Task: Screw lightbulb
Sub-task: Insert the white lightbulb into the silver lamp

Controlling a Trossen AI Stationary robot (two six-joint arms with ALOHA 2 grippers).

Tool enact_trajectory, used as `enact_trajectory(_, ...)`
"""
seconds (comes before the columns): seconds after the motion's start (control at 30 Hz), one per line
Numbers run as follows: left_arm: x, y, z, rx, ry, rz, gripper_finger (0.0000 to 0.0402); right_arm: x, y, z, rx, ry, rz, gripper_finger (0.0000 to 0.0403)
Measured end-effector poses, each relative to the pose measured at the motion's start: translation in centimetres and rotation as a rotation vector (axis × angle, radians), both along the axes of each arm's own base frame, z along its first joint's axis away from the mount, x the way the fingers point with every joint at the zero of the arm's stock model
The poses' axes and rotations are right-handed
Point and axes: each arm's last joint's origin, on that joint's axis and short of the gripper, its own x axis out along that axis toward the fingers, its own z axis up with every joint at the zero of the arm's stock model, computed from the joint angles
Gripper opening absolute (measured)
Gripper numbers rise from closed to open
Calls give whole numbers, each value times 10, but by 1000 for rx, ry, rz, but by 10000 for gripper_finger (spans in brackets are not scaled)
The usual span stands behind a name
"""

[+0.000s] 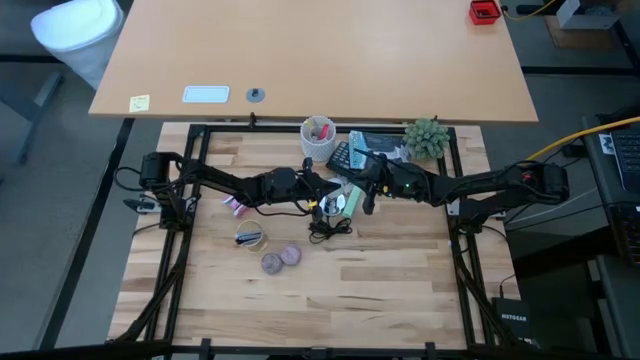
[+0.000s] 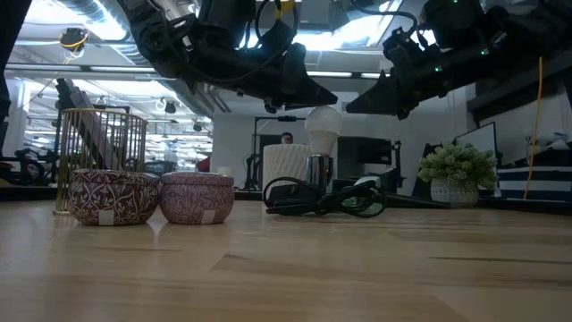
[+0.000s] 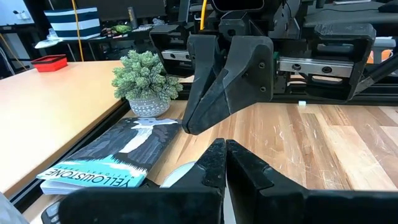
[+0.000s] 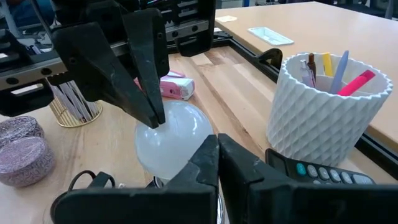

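We see both arms meeting over the middle of the bench, crowded by clutter. Behind them stand a white ribbed cup of pens, a calculator, a Yellowstone book and a small potted plant. Toward the front lie two purple discs, a gold wire holder and a tangle of black cable that lies around the foot of the lamp socket. A pink box sits farther back on the wood.

The lightbulb is white, round and frosted, standing upright on a silvery base between the two grippers. The left gripper has its jaws clenched, tips touching the bulb's dome. The right gripper has its jaws clenched too, just beside the bulb; we cannot tell whether it touches.
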Motion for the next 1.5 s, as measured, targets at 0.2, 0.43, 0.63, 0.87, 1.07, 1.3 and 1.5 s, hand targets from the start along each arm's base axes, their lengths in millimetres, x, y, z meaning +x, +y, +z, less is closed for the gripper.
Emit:
enact_trajectory(0.2,0,0,0,0,0,0,4,0,0,0,-2,1,1,4)
enact_trajectory(0.43,0,0,0,0,0,0,4,3,1,-1,5,-20,36,3)
enact_trajectory(0.63,0,0,0,0,0,0,4,10,1,-1,4,-81,104,4)
enact_trajectory(0.87,0,0,0,0,0,0,4,13,0,-9,-7,-53,89,3)
enact_trajectory(1.07,0,0,0,1,2,5,4,17,-1,-15,-7,-51,87,4)
enact_trajectory(1.3,0,0,0,2,-2,4,4,18,-1,-15,-8,-57,86,4)
enact_trajectory(1.5,0,0,3,11,-46,-1,4,18,-1,-15,-8,-57,87,2)
